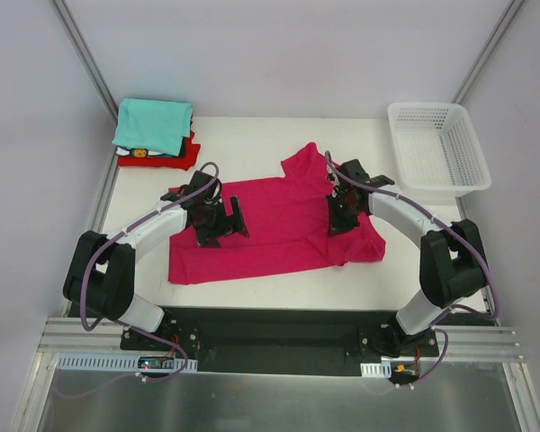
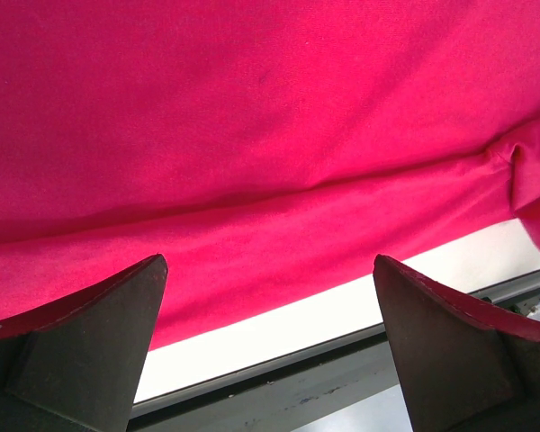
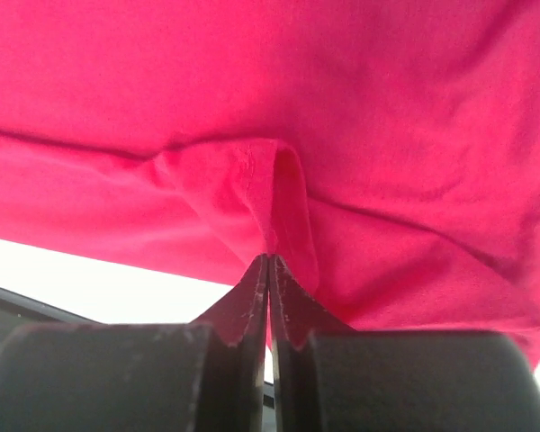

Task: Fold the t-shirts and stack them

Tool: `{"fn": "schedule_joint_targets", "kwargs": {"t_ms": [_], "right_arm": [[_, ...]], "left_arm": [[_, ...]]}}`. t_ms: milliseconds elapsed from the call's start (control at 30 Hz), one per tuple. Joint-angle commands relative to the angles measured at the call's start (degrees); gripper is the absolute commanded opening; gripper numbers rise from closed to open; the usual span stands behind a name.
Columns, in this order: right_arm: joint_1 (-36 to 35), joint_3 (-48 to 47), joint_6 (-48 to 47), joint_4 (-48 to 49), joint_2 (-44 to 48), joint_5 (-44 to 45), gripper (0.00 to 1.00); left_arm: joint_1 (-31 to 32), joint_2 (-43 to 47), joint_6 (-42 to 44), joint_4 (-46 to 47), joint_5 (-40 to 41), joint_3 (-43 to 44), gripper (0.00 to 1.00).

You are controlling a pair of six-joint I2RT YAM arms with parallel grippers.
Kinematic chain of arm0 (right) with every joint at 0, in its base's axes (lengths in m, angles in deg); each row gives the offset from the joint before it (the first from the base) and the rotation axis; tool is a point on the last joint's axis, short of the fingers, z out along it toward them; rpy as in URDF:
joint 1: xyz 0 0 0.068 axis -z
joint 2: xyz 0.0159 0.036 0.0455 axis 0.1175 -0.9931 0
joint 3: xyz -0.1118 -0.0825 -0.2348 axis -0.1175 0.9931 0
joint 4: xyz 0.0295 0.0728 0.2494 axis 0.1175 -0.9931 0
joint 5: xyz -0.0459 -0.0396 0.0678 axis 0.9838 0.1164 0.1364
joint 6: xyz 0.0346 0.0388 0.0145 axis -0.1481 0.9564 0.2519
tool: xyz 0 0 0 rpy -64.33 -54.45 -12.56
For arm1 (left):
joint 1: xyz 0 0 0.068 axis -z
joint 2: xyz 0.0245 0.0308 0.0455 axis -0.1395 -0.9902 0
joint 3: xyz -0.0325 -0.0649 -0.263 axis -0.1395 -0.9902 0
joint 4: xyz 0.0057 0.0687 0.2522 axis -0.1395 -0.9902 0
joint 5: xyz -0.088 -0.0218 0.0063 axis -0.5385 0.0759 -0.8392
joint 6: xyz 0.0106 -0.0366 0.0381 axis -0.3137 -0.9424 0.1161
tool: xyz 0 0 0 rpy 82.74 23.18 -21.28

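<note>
A large magenta-pink t-shirt [image 1: 270, 243] lies spread across the middle of the table. My right gripper [image 1: 342, 216] sits over its right part, shut on a pinched fold of the cloth. In the right wrist view the fingertips [image 3: 268, 256] meet with a ridge of the magenta shirt [image 3: 387, 108] caught between them. My left gripper [image 1: 220, 223] hovers over the shirt's left half, open. Its fingers [image 2: 270, 261] stand wide apart above the shirt's near hem [image 2: 252, 117], holding nothing. A teal folded t-shirt [image 1: 153, 124] tops a stack at the back left, over a red one [image 1: 189, 155].
A white mesh basket [image 1: 468, 157] stands at the back right corner. The table's white surface [image 1: 252, 144] shows behind the shirt, and its near edge with a metal rail [image 2: 279, 391] runs just past the hem.
</note>
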Motion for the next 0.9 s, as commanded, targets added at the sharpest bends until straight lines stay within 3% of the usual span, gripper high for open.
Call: {"fn": "schedule_joint_targets", "kwargs": {"t_ms": [0,467,867], "right_arm": [[-0.89,-5.87,-2.43,-3.45,-1.14,3.93,0.03],[-2.64,-21.43,-7.25,-3.98,-12.74,-0.99,0.01],[-4.14,-22.23,-14.55,-0.82,-16.08,0.15,0.01]], "left_arm": [[-0.07,-0.28,0.76,-0.75,-1.09,1.52,0.99],[-0.07,-0.46,1.03,-0.84,-1.17,1.6,0.99],[-0.07,-0.55,1.2,-1.01,-1.44,1.95,0.99]]}}
